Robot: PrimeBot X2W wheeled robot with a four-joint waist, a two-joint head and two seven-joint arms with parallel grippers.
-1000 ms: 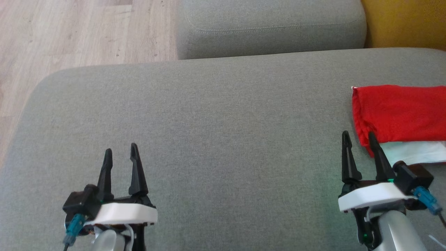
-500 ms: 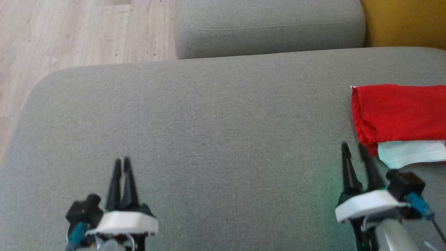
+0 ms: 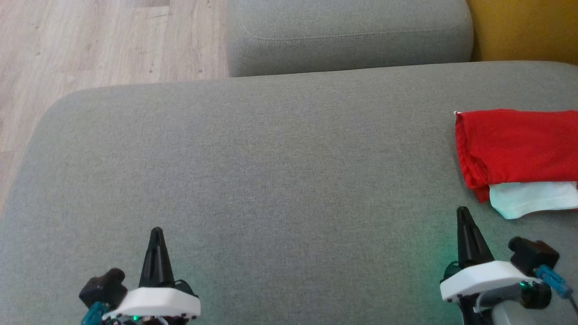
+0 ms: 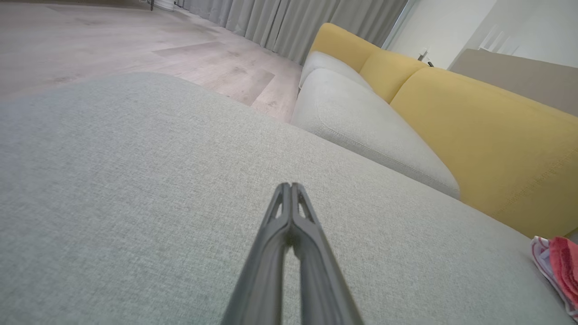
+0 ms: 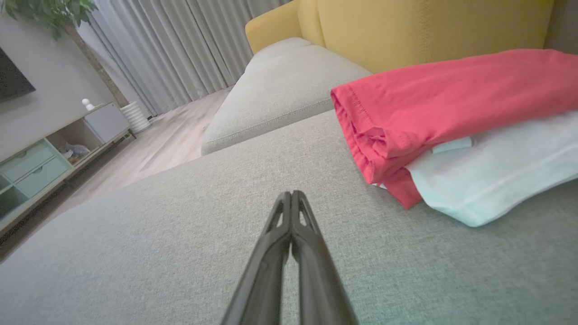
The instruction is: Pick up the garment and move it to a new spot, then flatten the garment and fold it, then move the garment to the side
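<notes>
Left end effector (image 3: 156, 231) and right end effector (image 3: 463, 210) went from apart to together, empty. Garment (image 3: 515, 146) unmoved on sofa (image 3: 271, 158), long axis left-right.

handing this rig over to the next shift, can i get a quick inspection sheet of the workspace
surface: grey cushion, wide and flat
job's things: red garment, folded, at the cushion's right edge, lying over a white cloth; cannot tell if they are one piece
clutter: nothing seen
grippers: left gripper shut, empty, over the cushion; right gripper shut, empty, apart from the garment
cables: right blue connector and left blue connector at the wrists
surroundings: wood floor, second grey cushion, yellow backrest, grey curtains, low cabinet
</notes>
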